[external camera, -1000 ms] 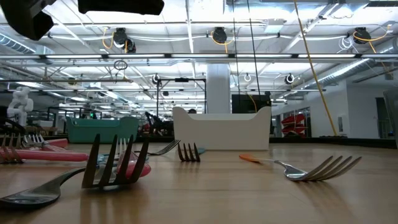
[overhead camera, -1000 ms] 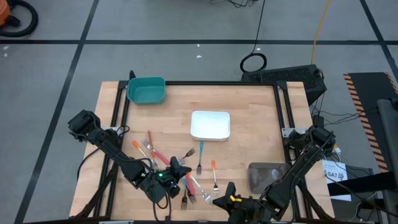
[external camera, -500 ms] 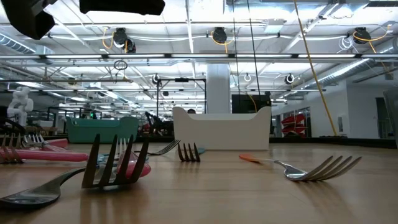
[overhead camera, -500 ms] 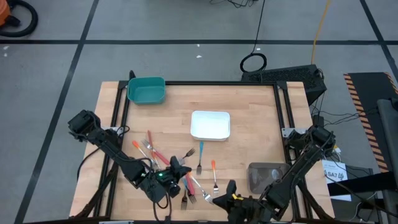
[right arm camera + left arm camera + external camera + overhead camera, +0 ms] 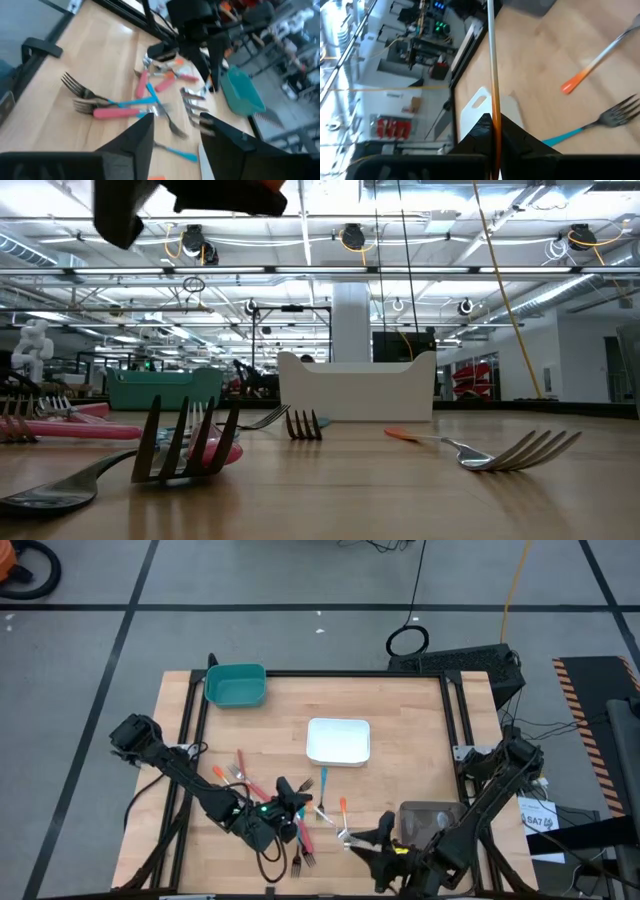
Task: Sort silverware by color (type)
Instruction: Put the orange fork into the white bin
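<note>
teal tray at table's far left corner, white tray mid-table, grey tray near right

The high view looks straight down on the whole wooden counter and the floor around it. The low view sits at counter level, close behind forks, facing the white tray and the hall beyond. The left wrist view looks along its pincer over the counter toward that tray. The right wrist view faces the forks and the left arm.
</note>
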Robot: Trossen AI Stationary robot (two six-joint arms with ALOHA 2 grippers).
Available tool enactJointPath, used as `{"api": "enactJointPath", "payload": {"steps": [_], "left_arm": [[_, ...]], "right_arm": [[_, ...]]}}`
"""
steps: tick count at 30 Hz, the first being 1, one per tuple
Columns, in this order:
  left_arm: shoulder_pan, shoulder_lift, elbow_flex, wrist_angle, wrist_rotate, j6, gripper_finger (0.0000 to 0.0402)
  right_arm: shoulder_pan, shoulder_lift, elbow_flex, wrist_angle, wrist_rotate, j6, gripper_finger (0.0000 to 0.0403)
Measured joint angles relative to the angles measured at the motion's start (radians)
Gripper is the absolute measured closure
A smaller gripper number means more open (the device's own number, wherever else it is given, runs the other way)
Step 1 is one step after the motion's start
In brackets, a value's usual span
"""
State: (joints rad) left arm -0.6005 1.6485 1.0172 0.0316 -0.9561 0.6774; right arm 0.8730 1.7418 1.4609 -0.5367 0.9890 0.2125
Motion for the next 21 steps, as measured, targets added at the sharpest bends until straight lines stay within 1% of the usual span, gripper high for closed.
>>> {"api": "enactJointPath", "payload": {"steps": [3,7,10,13,16,21], "left_arm": [[0.020,-0.001,0.000,-0.018,-0.054,0.028,0.0389],[0.082,-0.001,0.000,-0.067,-0.088,0.016,0.0389],[0.152,-0.002,0.001,-0.097,-0.088,-0.017,0.0389],[0.230,-0.002,0.001,-0.134,-0.056,-0.050,0.0389],[0.310,-0.002,0.001,-0.169,0.003,-0.080,0.0389],[0.413,-0.002,0.001,-0.177,0.099,-0.114,0.0389]], "right_arm": [[0.000,-0.036,0.000,-0.123,0.000,0.103,0.0241],[0.002,-0.080,0.000,-0.300,-0.005,0.187,0.0244],[0.003,-0.107,0.000,-0.434,-0.009,0.251,0.0250],[-0.001,-0.129,0.000,-0.553,0.002,0.322,0.0255],[-0.008,-0.138,0.000,-0.637,0.003,0.351,0.0258],[-0.010,-0.141,0.000,-0.694,0.006,0.346,0.0259]]}}
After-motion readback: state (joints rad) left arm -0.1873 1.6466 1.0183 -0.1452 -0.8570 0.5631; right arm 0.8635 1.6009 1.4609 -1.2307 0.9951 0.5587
